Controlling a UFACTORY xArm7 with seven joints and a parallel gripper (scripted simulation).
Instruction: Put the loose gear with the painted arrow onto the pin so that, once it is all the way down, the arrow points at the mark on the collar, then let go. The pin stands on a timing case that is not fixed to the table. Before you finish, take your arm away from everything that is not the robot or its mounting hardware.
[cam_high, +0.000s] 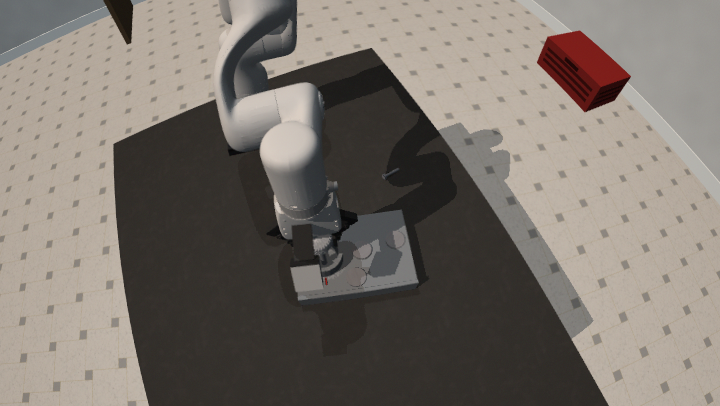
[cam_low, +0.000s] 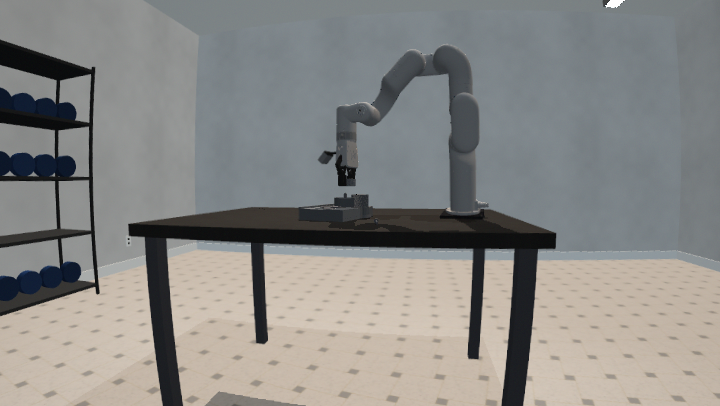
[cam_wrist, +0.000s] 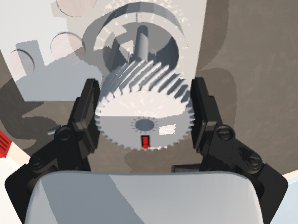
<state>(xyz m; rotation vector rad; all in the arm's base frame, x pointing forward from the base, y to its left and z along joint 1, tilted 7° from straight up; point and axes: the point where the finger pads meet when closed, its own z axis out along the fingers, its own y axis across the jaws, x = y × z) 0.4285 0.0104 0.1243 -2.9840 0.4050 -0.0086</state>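
Note:
In the wrist view my gripper (cam_wrist: 145, 92) is shut on the grey toothed gear (cam_wrist: 145, 110), one finger on each side of it. The gear's red arrow (cam_wrist: 144, 141) is on the face nearest the camera. The gear hangs above the pin, apart from it. In the top view the gear (cam_high: 322, 247) sits over the left end of the grey timing case (cam_high: 356, 258), with the mark (cam_high: 326, 281) near the front edge. In the exterior view the gripper (cam_low: 346, 177) hangs above the case (cam_low: 335, 209).
Three shallow round recesses (cam_high: 362, 250) lie in the case top. A small dark bolt (cam_high: 390, 174) lies on the table behind the case. A red box (cam_high: 582, 69) is on the floor at the far right. A shelf with blue rolls (cam_low: 35, 166) stands at the left wall.

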